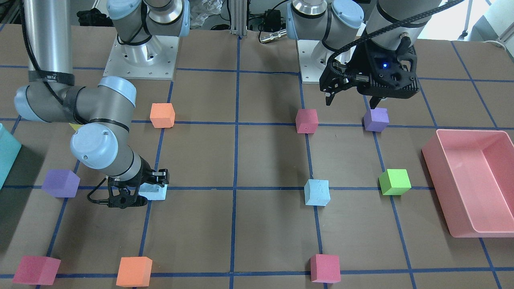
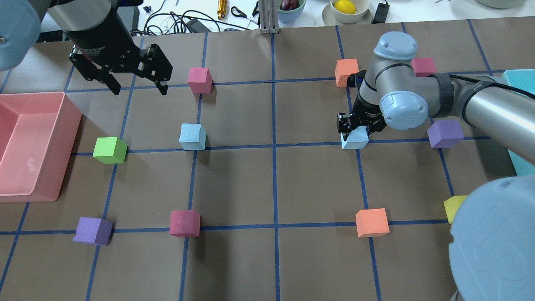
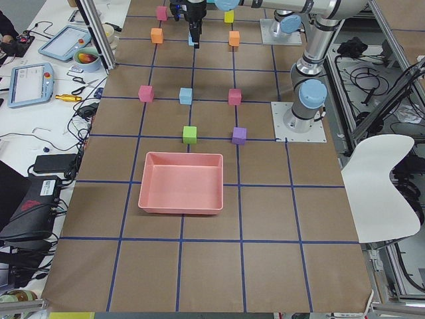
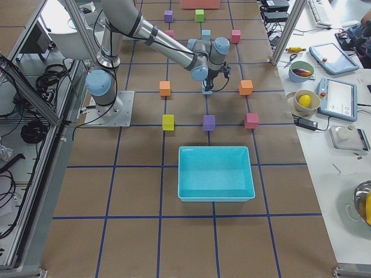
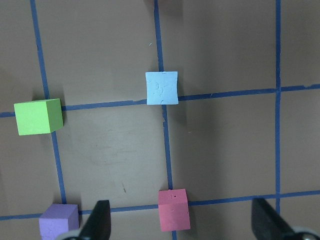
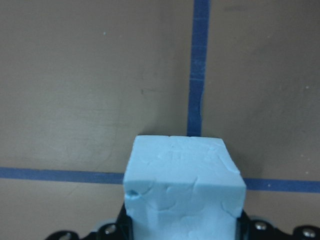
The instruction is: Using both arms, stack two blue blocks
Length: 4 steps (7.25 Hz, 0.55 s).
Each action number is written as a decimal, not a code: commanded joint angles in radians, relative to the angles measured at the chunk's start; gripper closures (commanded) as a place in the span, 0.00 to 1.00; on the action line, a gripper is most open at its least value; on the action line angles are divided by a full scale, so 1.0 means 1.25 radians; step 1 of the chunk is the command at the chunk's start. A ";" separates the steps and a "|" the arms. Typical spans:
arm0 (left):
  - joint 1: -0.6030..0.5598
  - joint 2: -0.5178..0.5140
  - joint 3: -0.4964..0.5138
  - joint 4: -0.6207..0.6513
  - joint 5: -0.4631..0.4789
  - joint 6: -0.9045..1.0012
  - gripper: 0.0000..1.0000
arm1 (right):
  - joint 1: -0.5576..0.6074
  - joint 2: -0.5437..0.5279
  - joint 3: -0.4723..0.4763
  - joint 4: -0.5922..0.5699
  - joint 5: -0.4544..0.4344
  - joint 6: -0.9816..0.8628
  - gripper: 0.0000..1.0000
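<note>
Right fingers [image 2: 342, 125]: closed on the held blue block, one finger against each of two opposite faces, and set low at the bench [image 2: 271, 188].
Held blue block [image 6: 182, 185]: between the right fingers, over a crossing of blue tape lines. Whether it rests on the bench or is just clear of it cannot be told.
Left fingers [image 5: 98, 222]: spread wide with nothing between them, hanging well above the bench.
Free blue block [image 5: 161, 87]: upright on the bench at a tape crossing. It lies beyond the left fingers, in line with the gap between them, and well apart from the right fingers.
Red cube [image 5: 174, 210]: on the bench below the gap of the left fingers, nearer to them than the free blue block.
Purple cube [image 5: 59, 220]: on the bench, just beside one left finger as the wrist view shows it.
Green cube [image 5: 39, 116]: on the bench, out to the side of the left fingers, about level with the free blue block.
Pink bin [image 2: 62, 146]: on the bench, beyond the green cube from the free blue block.
</note>
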 commanded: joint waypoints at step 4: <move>0.001 0.000 0.000 -0.001 0.003 0.000 0.00 | 0.159 0.076 -0.340 0.107 -0.041 0.135 1.00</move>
